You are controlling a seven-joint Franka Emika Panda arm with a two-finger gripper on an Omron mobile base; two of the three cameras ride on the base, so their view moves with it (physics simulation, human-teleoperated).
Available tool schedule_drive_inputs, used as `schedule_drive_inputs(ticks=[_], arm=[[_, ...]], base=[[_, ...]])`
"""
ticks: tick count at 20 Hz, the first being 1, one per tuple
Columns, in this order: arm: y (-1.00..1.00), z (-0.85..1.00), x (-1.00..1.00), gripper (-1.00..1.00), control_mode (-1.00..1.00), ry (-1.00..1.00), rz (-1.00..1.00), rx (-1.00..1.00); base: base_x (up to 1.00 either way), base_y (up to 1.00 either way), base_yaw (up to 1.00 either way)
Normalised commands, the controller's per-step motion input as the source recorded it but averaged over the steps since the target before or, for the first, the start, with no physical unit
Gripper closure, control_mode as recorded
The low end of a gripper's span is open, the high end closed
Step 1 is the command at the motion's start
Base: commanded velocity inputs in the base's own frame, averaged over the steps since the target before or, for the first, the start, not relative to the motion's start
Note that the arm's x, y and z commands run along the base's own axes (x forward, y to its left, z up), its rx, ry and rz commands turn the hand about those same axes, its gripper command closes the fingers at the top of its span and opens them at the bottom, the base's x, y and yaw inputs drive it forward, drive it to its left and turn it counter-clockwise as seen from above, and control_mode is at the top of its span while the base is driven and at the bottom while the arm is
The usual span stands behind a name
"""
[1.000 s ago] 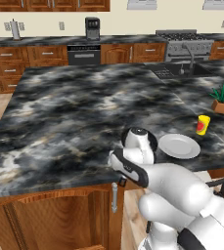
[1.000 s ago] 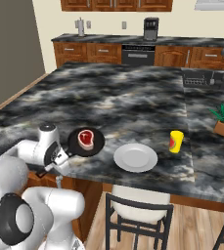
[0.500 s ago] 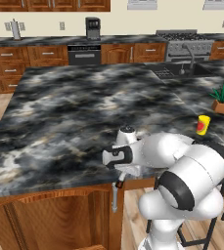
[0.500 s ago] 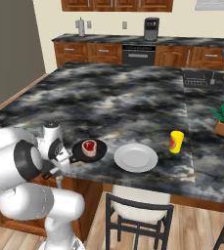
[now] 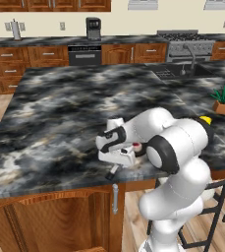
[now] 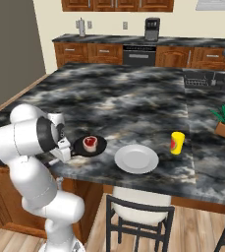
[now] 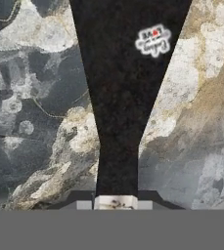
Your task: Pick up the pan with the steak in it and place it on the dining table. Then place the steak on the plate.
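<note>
In the left base view the arm's white bulk hides most of the pan (image 5: 139, 147) – just a sliver of its rim and a spot of red steak (image 5: 135, 145) peek out beside the hand, and the handle's end lies just short of the table edge below. The plate (image 6: 136, 158) is clear in the right base view. A yellow cup (image 6: 177, 142) stands near it; in the left view just its top shows behind the arm. In the hand view the handle (image 7: 125, 97) is a broad black wedge running up the middle, with a small pale mark on it, too blurred to read, and the finger tips show at the bottom.

The gripper (image 5: 118, 158) sits low over the handle at the near edge of the table (image 5: 60, 108). Whether its jaws are clamped on the handle or slightly off it I cannot tell – only the finger tips show, in the hand view.

The pan rests on the table just left of the plate, apart from it, with the steak lying inside it.

Compared with half a second ago, the arm has risen higher and swung further over the pan, and pan and steak have moved, while the plate lies where it was.
</note>
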Motion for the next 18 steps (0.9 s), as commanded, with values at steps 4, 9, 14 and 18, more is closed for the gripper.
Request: schedule_drive_inputs(ticks=[4, 9, 14, 18], arm=[[0.00, -0.14, 0.06, 1.00, -1.00, 0.02, 0.00, -0.01], [0.00, -0.06, 0.01, -1.00, -1.00, 0.02, 0.00, 0.00], [-0.01, 0.01, 0.00, -1.00, -1.00, 0.00, -0.02, 0.00], [-0.02, 0.19, -0.07, -1.00, -1.00, 0.00, -0.10, 0.00]], base=[[0.00, 0.00, 0.00], [0.00, 0.00, 0.00], [0.00, 0.00, 0.00], [0.00, 0.00, 0.00]])
